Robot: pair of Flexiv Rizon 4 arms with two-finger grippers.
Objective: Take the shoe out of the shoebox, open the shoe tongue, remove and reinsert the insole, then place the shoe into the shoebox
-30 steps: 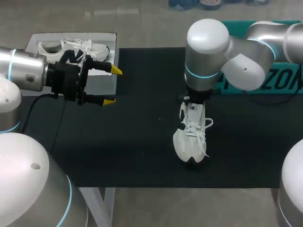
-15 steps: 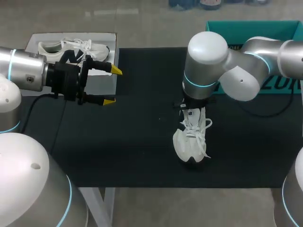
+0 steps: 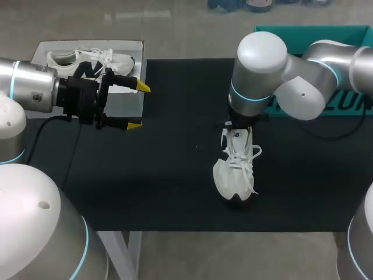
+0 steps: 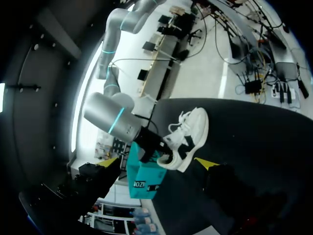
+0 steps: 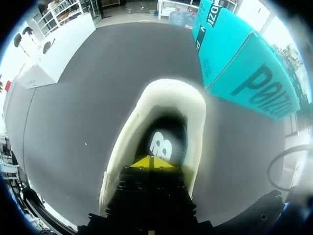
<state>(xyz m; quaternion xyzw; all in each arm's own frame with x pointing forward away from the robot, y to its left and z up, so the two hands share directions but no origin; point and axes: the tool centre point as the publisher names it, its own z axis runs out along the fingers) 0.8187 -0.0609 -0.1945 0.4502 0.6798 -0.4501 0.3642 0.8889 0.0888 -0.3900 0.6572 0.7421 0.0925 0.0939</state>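
A white lace-up shoe [image 3: 234, 169] stands on the black mat [image 3: 175, 175], toe toward the table's front edge. My right gripper [image 5: 151, 162] is shut, its yellow tips pressed together just inside the shoe's [image 5: 156, 122] heel opening, above the insole's logo. In the head view the right wrist [image 3: 250, 96] hides those fingers. My left gripper [image 3: 137, 106] hangs open and empty above the mat's left edge, well away from the shoe. In the left wrist view the shoe [image 4: 190, 134] shows far ahead, between the spread tips of the left gripper [image 4: 157, 162]. The teal shoebox [image 3: 315, 35] stands at the back right.
A second white shoe [image 3: 87, 58] lies in a pale box [image 3: 125, 102] at the back left, behind my left gripper. The teal shoebox [image 5: 244, 63] is close beside the shoe's heel. Bare mat lies between the two arms.
My right arm's wrist and elbow have swung a little to the right above the shoe. The shoe has kept its place, and the left arm has not moved.
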